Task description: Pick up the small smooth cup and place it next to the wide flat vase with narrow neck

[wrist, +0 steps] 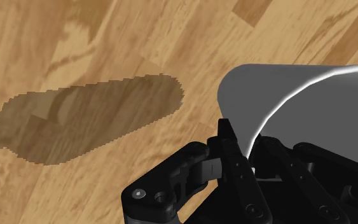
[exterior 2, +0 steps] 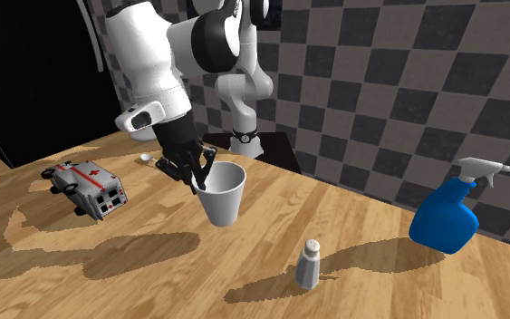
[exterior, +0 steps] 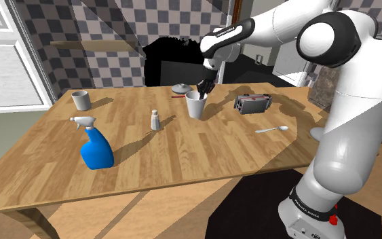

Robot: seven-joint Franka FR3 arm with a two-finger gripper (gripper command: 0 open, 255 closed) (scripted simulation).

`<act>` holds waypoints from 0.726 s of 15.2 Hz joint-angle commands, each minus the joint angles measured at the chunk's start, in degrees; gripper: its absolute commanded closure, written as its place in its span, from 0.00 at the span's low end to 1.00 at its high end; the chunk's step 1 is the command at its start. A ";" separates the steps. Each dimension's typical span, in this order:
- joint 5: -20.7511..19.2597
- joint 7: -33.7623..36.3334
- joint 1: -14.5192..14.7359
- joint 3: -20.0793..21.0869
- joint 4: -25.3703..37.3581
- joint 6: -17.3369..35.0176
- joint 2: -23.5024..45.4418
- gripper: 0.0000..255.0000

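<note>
A white smooth cup (exterior: 195, 106) (exterior 2: 223, 198) (wrist: 298, 102) is near the middle of the wooden table (exterior: 216, 153). My black gripper (exterior: 203, 90) (exterior 2: 198, 179) (wrist: 248, 158) is shut on the cup's rim, with one finger inside the cup and one outside. The cup's shadow lies apart from its base, so it seems to hang slightly above the table. The wide, flat grey vase (exterior: 180, 88) with a narrow neck stands just behind the cup near the table's far edge in the shoulder view.
A blue spray bottle (exterior: 96, 146) (exterior 2: 445, 217) and a salt shaker (exterior: 155, 120) (exterior 2: 309, 263) stand on the shoulder view's left of the cup. A grey cup (exterior: 81, 100) sits at the far left corner. A toy ambulance (exterior: 253, 103) (exterior 2: 85, 188) and a spoon (exterior: 272, 128) lie on the right.
</note>
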 commanded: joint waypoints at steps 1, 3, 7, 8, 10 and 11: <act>-0.34 0.48 0.04 -0.07 0.79 -1.36 -0.63 1.00; -0.63 0.89 0.04 -0.13 1.77 -2.71 -1.07 1.00; -1.12 1.66 0.01 -0.24 3.88 -5.45 -1.81 1.00; -1.23 1.84 0.00 -0.26 4.44 -6.15 -1.96 1.00; -1.44 2.21 -0.02 -0.31 5.62 -7.55 -2.24 1.00; -1.53 2.38 -0.03 -0.33 6.23 -8.26 -2.36 1.00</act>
